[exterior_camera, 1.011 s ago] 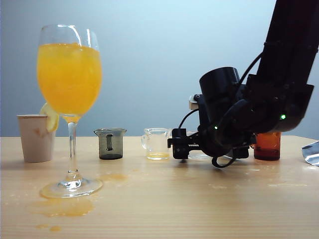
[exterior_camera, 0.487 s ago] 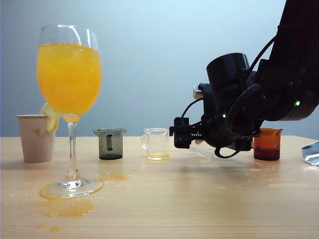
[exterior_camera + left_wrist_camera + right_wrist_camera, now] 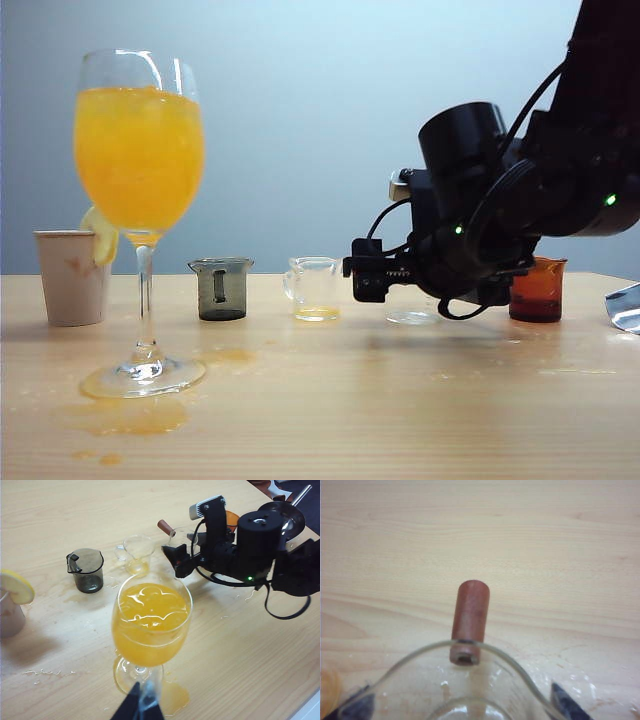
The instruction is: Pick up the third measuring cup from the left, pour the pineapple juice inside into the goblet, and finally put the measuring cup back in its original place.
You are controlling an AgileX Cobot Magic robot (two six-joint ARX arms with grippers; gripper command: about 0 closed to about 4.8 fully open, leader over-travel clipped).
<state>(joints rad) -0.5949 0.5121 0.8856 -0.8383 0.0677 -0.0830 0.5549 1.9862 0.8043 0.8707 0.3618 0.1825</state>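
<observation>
Exterior view — right gripper (image 3: 368,277) open above third measuring cup (image 3: 413,316).

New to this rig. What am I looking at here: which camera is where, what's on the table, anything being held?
A two-armed robot; each arm ends in a two-finger tool. One camera sits at table level, one on each wrist. On the wooden table stand a goblet full of orange drink, a paper cup, a grey measuring cup, a clear handled cup, the third measuring cup with a brown handle, apparently empty, and an amber cup. The right tool is open at the third measuring cup, which stands on the table; nothing is held. The left tool, short of the goblet, looks shut and empty.
</observation>
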